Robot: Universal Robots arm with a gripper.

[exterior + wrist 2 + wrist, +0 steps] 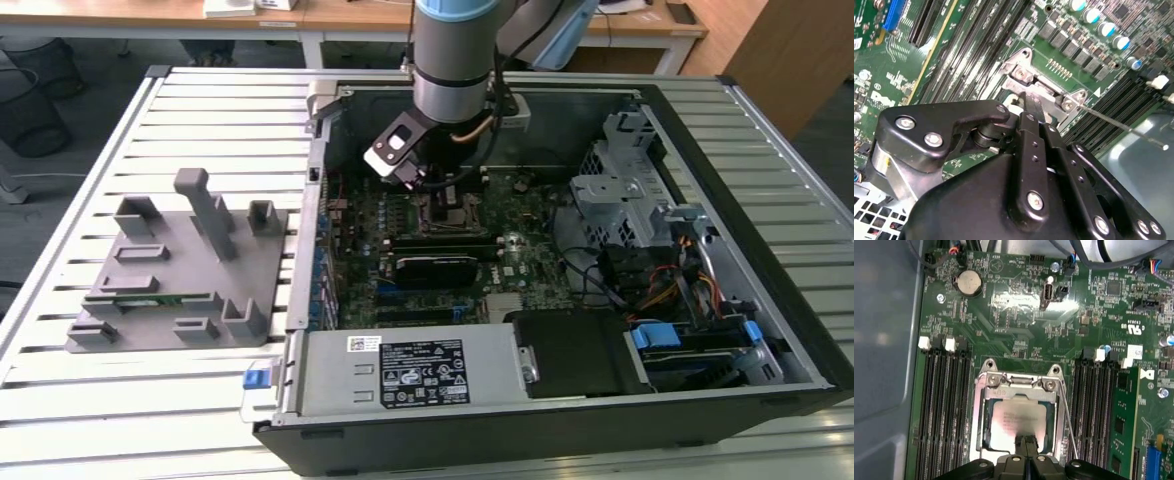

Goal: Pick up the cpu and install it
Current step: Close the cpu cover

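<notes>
The cpu (1016,422), a flat square chip with a pale silvery top, lies flat inside the open socket frame (1019,381) on the green motherboard. My gripper (1027,441) is shut, its two black fingers pressed together with the tips at the cpu's edge nearest the camera. Whether they touch the chip I cannot tell. In the second wrist view the gripper (1030,97) points at the socket frame's hinge end (1021,75). In the exterior view the gripper (430,185) reaches down into the computer case over the socket (454,205).
The socket's thin lever (1069,425) stands beside the frame. Black memory slots (941,405) flank the socket, and a green memory module (1121,425) stands further out. Case walls (747,110), a drive cage (621,190) and the power supply (400,370) surround the board. A grey fixture (180,265) sits on the table.
</notes>
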